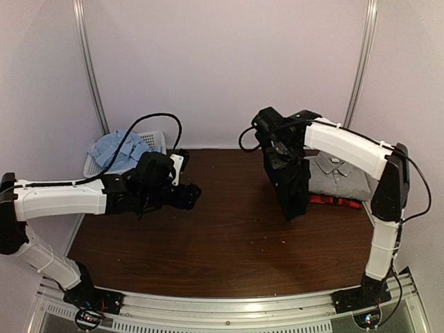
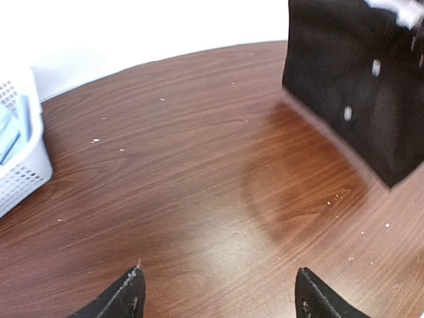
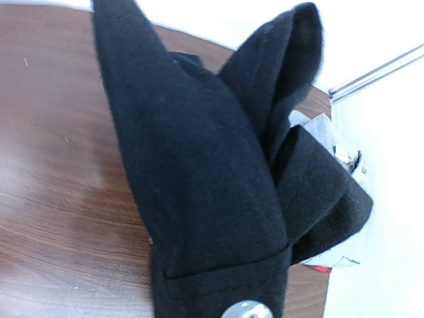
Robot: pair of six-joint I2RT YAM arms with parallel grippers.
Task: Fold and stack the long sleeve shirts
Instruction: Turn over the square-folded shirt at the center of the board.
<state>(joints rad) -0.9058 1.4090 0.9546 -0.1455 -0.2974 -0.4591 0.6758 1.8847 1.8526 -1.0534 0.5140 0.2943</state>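
I am holding the black shirt (image 1: 291, 184) up. It is hanging folded just below my right fingers (image 1: 279, 147), which are pinching its top so it clears the surface (image 1: 229, 236). The grey shirt (image 1: 340, 177) is lying just beside them, ready for stacking. My left fingers (image 1: 186, 195) are spread apart, holding nothing.

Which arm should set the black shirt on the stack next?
Right. The right end effector holds the black shirt, which hangs just beside the folded grey shirt. The left end effector is open and empty, nearer the basket.
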